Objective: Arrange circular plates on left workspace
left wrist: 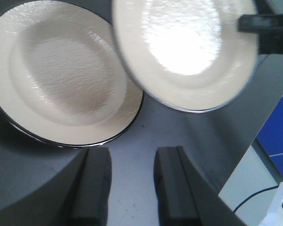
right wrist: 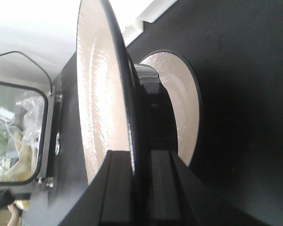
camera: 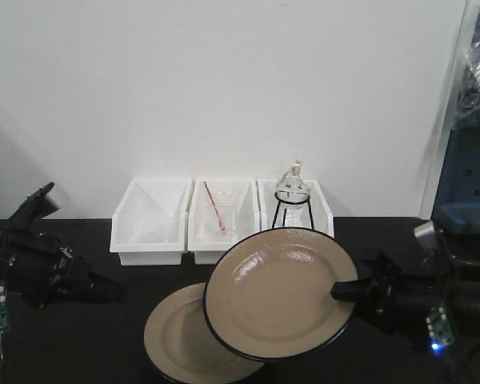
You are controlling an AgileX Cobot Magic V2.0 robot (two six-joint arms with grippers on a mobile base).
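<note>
1. Exterior front-facing view: the right claw was clenched on the right-hand rim of one circular plate, holding it tilted so its tan face leaned toward the camera.
2. That held plate overlapped the upper right part of the second plate, which lay flat on the black desk in front of the bins. Couldn't tell if the two were actually touching.
3. Right wrist view: same grip up close, with the thin dark rim pinched between both fingers and the glossy black underside facing the second plate beyond it.
4. Left wrist view: the left claw was released, with its fingers apart and only bare desk showing between them. It hung just beside the near edge of the flat plate and wasn't touching either plate.
5. Back by the wall, three white bins sat in a row. The middle one had a glass beaker with a reddish rod in it, and the right one had a round flask on a black wire stand.
</note>
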